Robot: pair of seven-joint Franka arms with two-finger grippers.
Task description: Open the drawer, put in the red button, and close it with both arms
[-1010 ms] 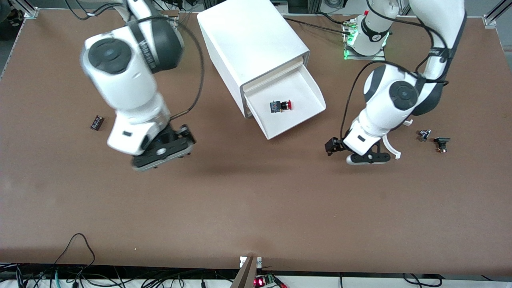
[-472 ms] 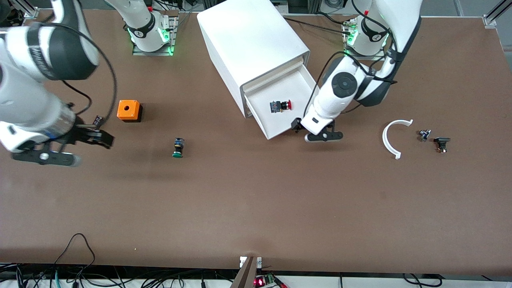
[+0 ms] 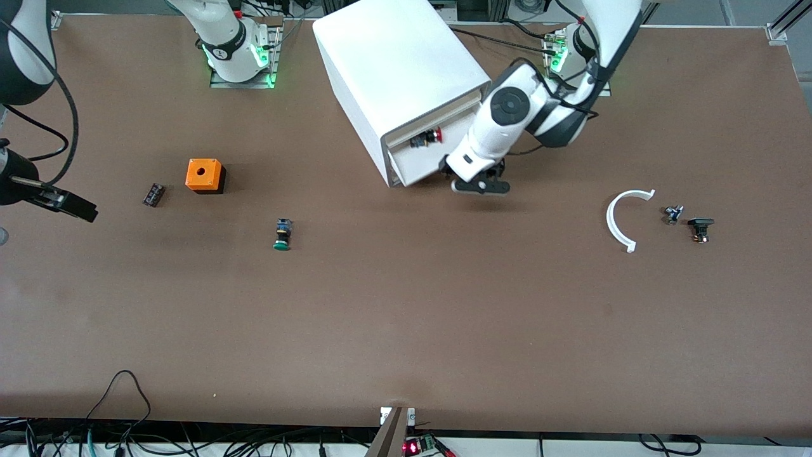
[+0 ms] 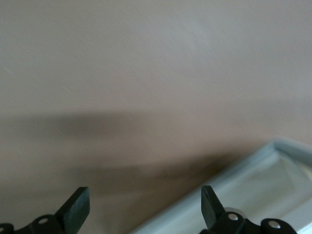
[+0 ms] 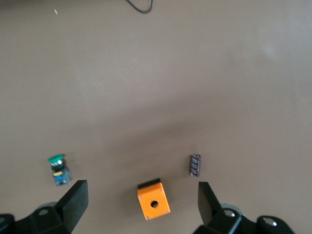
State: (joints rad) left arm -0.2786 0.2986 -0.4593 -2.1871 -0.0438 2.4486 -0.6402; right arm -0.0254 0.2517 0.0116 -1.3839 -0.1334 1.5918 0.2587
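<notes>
A: We see the drawer (image 3: 415, 166) partly in, about half of it still sticking out of the cabinet (image 3: 396, 70), the red button (image 3: 426, 137) in view inside.

B: Left end effector (image 3: 477, 182) sits at the drawer's front corner, fingers (image 4: 75, 208) apart, gripping nothing.

A: Right end effector (image 5: 141, 204), also spread and empty, is over the right arm's end of the desk (image 3: 406, 317), mostly cut off in front view. We see the orange box (image 5: 153, 204) beneath it.

No text, label, brand or number can be read in any view — the round marks on the two arm bases (image 3: 222, 49) at the top of the front view are too small to make out.
</notes>
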